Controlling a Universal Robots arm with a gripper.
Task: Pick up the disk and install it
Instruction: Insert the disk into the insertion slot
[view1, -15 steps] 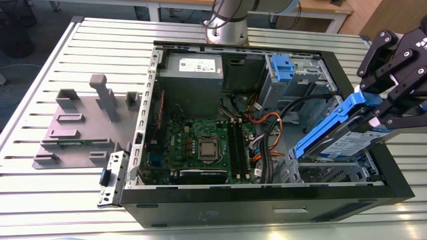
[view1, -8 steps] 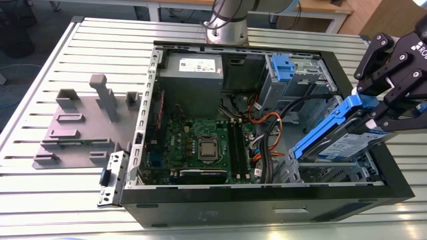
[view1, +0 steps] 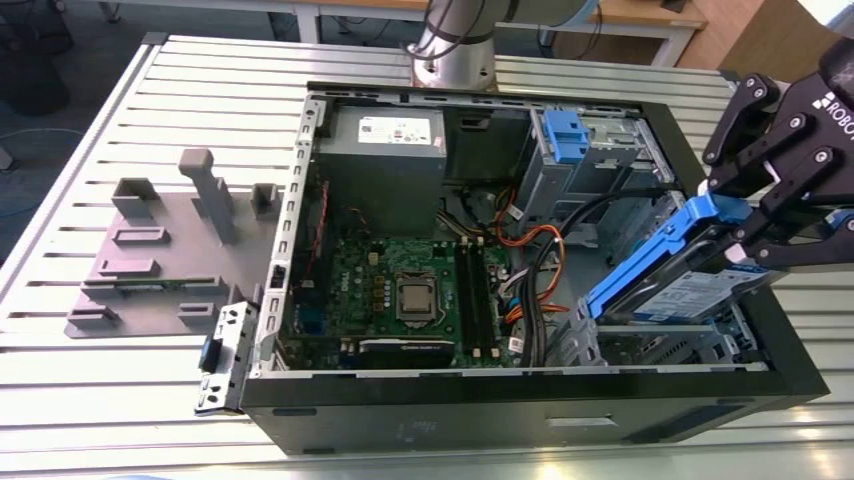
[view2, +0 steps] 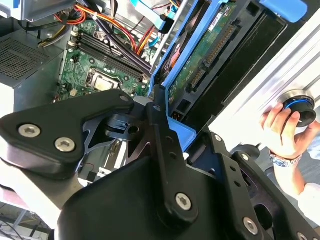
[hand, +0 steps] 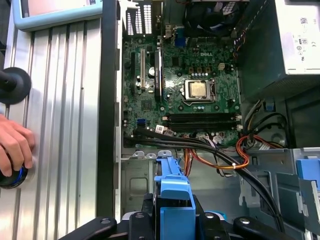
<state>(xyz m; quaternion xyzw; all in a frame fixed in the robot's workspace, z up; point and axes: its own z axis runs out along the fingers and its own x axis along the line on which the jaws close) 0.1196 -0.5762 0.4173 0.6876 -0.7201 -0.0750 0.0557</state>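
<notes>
Gripper: the gripper (view1: 754, 225) is clamped on the disk, with a black finger pressed on each side of the blue frame.
Disk: the disk (view1: 667, 285) is held up in the air, tilted, with one end low and the other end high in the gripper. In the second wrist view its green underside (view2: 210, 50) can be seen.
Place of the disk: it is held over the metal cage (view1: 641, 345), inside the open computer case (view1: 534, 410), on the exterior view's right.
Low end: it is very close to the rim of the cage. Whether it is touching cannot be told.
Wires: a bunch of wires (view1: 534, 260) is laid just beside the cage.
Green board: the green board (view1: 400, 290) is seen flat on the floor of the case, past the wires.
Grey metal box: it (view1: 387, 150) is set in the far corner of the case, well apart from the disk.
Hand: a person's hand (hand: 15, 145) is rested on a round knob on the table (view1: 107, 400), outside the case.
Done: the disk is picked up and is brought to the cage, it seems.
Left: the disk is not yet laid flat in the cage, so the putting-in is judged not finished.
</notes>
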